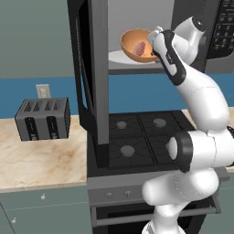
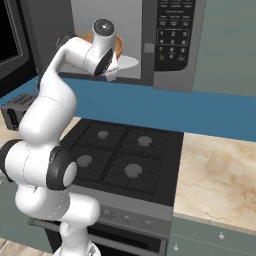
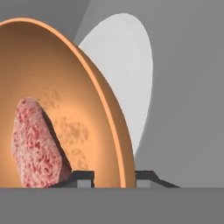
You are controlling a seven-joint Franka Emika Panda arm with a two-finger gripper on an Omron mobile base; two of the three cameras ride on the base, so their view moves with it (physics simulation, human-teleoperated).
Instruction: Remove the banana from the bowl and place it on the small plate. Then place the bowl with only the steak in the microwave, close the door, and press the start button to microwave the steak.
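I see pincer clamped on bowl rim, fingertips mostly cut off. Smooth orange bowl, tilted, inside microwave over white turntable; mottled pink steak lying inside it.

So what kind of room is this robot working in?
A kitchen, rendered rather than real: a gas stove with an oven below, a microwave mounted above it with its door open, and a toaster on a marble-look counter.
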